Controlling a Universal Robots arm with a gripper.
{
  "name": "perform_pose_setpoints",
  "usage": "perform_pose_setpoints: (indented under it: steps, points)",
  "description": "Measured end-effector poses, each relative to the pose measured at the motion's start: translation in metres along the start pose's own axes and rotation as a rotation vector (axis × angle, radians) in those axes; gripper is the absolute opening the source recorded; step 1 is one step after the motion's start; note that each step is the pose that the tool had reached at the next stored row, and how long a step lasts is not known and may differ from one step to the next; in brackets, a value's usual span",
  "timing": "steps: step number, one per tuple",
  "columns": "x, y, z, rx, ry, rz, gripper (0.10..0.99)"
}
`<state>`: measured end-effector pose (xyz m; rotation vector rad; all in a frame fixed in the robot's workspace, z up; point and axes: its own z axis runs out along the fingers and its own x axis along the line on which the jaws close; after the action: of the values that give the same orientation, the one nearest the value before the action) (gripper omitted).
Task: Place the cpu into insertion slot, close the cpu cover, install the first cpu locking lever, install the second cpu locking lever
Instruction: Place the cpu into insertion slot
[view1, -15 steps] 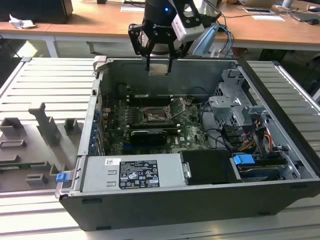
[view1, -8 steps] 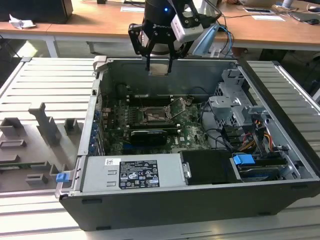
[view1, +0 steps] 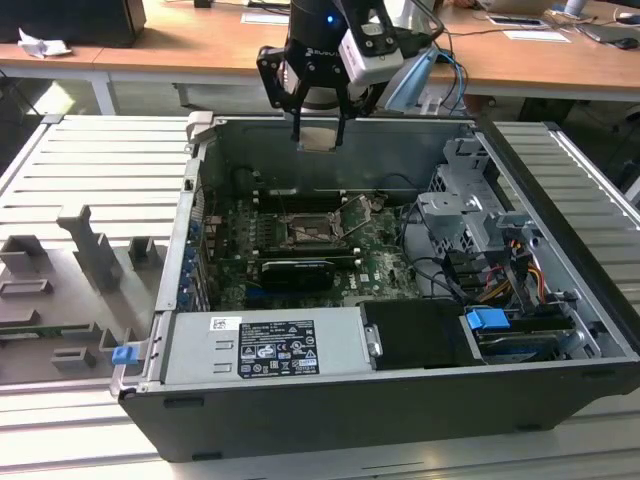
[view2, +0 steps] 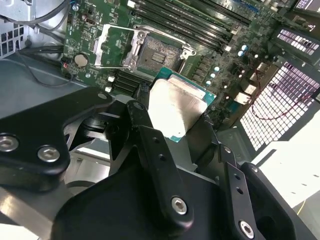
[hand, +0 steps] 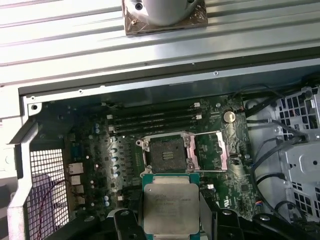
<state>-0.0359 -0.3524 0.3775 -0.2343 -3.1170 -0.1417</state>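
Gripper (view1: 319, 130) is pinching cpu (hand: 171, 202) by its edges, hovering near the case's far wall, not yet above the uncovered insertion slot (hand: 165, 152). The cpu cover (hand: 210, 149) is lying flipped aside. A tilted descent could bend socket contacts.

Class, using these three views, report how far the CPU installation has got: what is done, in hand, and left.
Done: pickup only. In hand: the gripper is shut on the cpu, held above the open case. Left: the insertion slot is empty and the cpu cover lies swung open beside it, so seating, closing and locking remain.
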Motion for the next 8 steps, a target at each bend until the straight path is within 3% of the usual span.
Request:
perform_pose_setpoints:
  steps: [8]
  points:
    - [0.0,0.0,0.0002,-0.001,-0.0059,0.066,0.537]
